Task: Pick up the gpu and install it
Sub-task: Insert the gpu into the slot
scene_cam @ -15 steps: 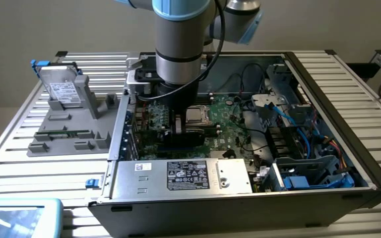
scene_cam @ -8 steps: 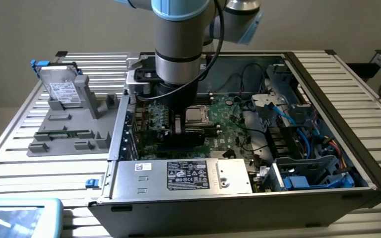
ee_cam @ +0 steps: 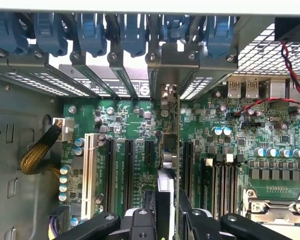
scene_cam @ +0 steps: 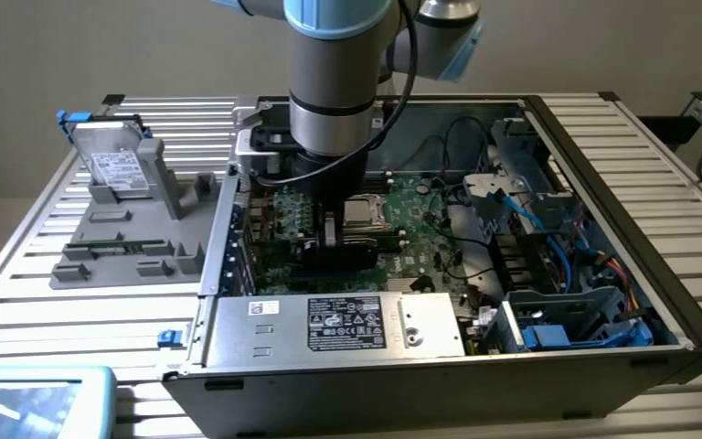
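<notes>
Now | we see the gripper [ee_cam: 166,220] clamped on the gpu [ee_cam: 166,150], held edge-down mid-frame to meet the motherboard [ee_cam: 230,145] slot.

I see the gpu [ee_cam: 166,165], a thin dark card, standing on edge over the green motherboard [ee_cam: 140,125] among the black expansion slots, its metal bracket end reaching the rear slot openings; the gripper [ee_cam: 166,215] clasps it.

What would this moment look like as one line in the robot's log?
gripper: shut on gpu | gpu: edge-on, upright over motherboard slots | where: inside computer case
</notes>
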Controlling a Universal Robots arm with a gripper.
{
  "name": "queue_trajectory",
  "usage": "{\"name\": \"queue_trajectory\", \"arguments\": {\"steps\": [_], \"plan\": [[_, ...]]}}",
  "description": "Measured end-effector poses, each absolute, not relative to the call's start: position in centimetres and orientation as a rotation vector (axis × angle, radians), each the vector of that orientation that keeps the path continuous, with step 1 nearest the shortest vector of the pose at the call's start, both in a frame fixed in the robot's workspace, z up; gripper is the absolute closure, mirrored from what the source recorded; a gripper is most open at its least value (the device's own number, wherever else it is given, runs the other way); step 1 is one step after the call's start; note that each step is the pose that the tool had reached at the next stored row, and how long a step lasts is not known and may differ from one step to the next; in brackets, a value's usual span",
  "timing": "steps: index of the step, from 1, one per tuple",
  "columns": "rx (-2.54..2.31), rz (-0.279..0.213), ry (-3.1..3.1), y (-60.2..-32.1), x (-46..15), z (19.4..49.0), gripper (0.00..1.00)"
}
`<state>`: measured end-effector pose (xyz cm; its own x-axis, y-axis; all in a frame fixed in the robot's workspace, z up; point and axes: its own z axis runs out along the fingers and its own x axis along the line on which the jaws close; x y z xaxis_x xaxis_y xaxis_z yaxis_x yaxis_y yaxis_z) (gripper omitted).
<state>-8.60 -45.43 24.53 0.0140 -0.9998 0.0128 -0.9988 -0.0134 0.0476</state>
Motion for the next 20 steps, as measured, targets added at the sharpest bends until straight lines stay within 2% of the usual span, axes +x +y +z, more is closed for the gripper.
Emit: {"name": "queue_trajectory", "arguments": {"steps": [20], "plan": [[2.206,-0.038,-2.176,-45.42,-8.61,24.52,0.72]]}}
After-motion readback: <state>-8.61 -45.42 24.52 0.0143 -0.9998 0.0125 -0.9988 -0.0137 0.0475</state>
